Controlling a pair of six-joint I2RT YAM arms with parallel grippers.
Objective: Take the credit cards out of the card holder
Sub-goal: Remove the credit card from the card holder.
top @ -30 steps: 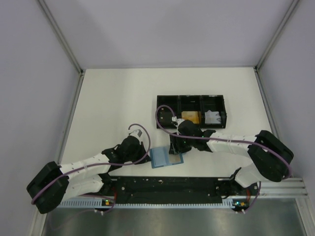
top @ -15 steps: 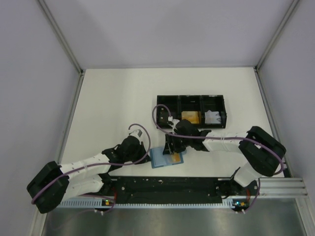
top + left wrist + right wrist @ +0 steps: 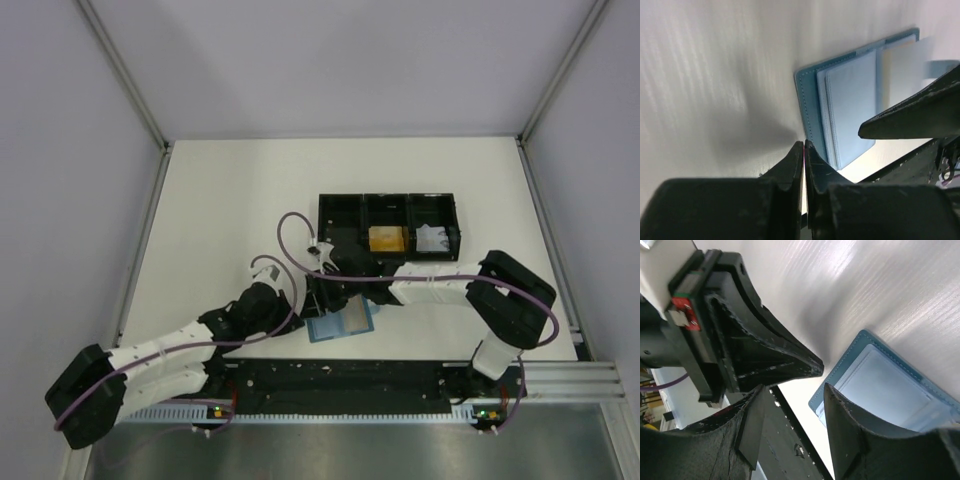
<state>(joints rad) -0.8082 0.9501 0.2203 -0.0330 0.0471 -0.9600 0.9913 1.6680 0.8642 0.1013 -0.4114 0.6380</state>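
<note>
The teal-blue card holder (image 3: 340, 323) lies open on the table near the front edge, its lighter blue slotted faces up; it also shows in the left wrist view (image 3: 847, 102) and the right wrist view (image 3: 885, 380). An orange-gold credit card (image 3: 388, 239) lies in the middle compartment of the black tray. No black card can be made out. My left gripper (image 3: 298, 308) is shut and empty, its tips (image 3: 804, 145) just beside the holder's left edge. My right gripper (image 3: 322, 293) is open and empty (image 3: 795, 407), above the holder's left leaf, close to the left gripper (image 3: 812, 369).
The long black three-compartment tray (image 3: 340, 205) stands behind the holder, with a white wad of paper (image 3: 432, 238) in its right compartment. The black rail of the arm bases (image 3: 340, 378) runs just in front of the holder. Grey walls enclose the table.
My right gripper has moved left, from over the holder's right leaf to its left end. My left gripper has stayed at the holder's left edge.
</note>
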